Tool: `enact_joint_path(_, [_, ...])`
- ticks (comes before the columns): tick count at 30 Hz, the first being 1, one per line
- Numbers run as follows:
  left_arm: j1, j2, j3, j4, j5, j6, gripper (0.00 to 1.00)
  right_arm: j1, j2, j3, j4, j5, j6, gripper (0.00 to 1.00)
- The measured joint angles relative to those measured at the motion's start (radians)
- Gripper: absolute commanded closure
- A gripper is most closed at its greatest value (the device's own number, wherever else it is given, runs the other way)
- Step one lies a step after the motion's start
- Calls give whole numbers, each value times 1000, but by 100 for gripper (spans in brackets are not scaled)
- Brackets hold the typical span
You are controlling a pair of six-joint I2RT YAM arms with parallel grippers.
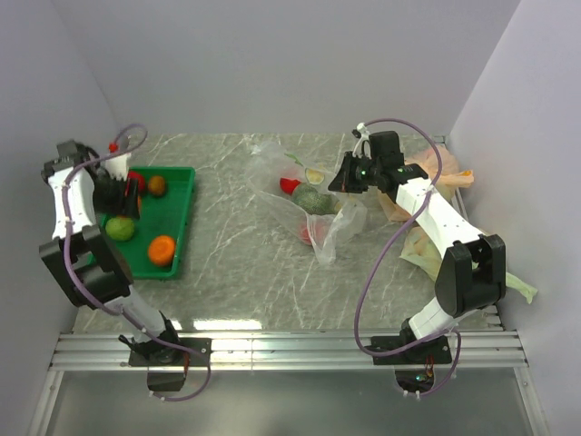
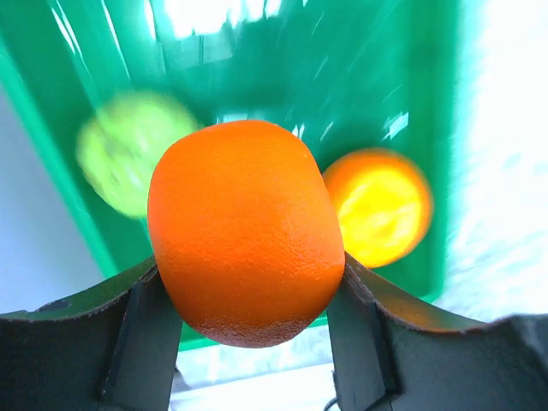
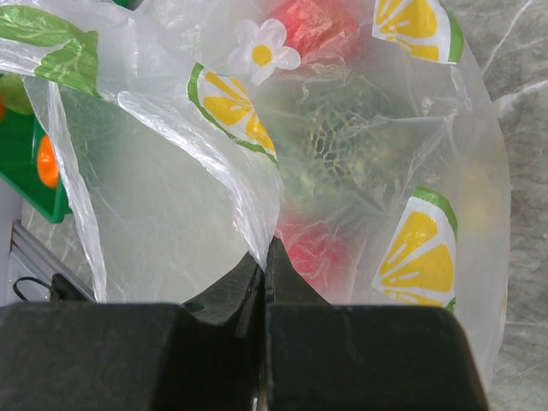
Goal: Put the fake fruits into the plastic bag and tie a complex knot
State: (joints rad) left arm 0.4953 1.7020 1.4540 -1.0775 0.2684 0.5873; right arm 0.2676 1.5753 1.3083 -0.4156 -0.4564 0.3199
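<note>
the left pincer (image 2: 248,270) grips an orange ball (image 2: 244,223) between half-spread fingers, above the green tray (image 2: 257,60). a light green ball (image 2: 128,150) and a second orange ball (image 2: 381,205) lie below it, not yet bagged. the right pincer (image 3: 265,257) is pinched tight on the rim of the plastic bag (image 3: 163,205). just beyond it, red balls (image 3: 304,26) and the dull green piece (image 3: 342,145) sit inside. the knot looks unstarted.

Marbled grey tabletop (image 1: 227,254) is carrying four things. The green tray (image 1: 188,211) is sitting flat at the left, mid-depth. The plastic bag (image 1: 334,238), clear with lemon-slice prints, is slumping right of centre, well apart from the tray. The orange-tinted bag (image 1: 454,177) is lying far right by the wall, and the pale green bag (image 1: 517,289) is lying nearer, at the right edge.
</note>
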Motion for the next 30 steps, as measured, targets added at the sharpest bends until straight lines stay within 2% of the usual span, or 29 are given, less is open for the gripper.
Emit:
enact_joint_path(2, [-39,-27,101,-29,50,-6,74,0,0,0,-3,0,0,100])
enact_joint_path(4, [-136,-75,192,-27,95,-32,73,-2,0,0,-6,0,0,100])
enact_joint_path(7, [-366,-140,284,2,169,-95,73,-9,0,1,-10,1,0,100])
enact_joint_path(9, [-576,-159,337,42,216,-165,73,-16,0,1,-13,3,0,100])
enact_joint_path(12, [-808,-150,372,104,252,-246,73,-31,0,1,-13,5,2,100])
enact_joint_path(17, [-1007,-14,455,194,245,-346,70,-43,0,1,-12,11,12,100])
enact_joint_path(19, [-1061,60,471,243,226,-373,62,-43,0,1,-11,11,16,100])
enact_joint_path(20, [-1079,92,473,260,217,-384,49,-43,0,1,-11,10,20,100])
enact_joint_path(22, [-1119,167,487,269,190,-399,39,-43,0,1,-11,10,27,100])
enact_joint_path(25, [-1160,255,512,269,154,-414,12,-43,0,1,-12,11,32,100])
enact_joint_path(26, [-1168,266,512,265,143,-417,9,-43,0,1,-12,11,32,100])
enact_joint_path(27, [-1174,272,512,258,131,-421,1,-43,0,1,-12,11,32,100])
enact_joint_path(30, [-1177,267,540,234,93,-425,1,-43,0,1,-12,14,35,100])
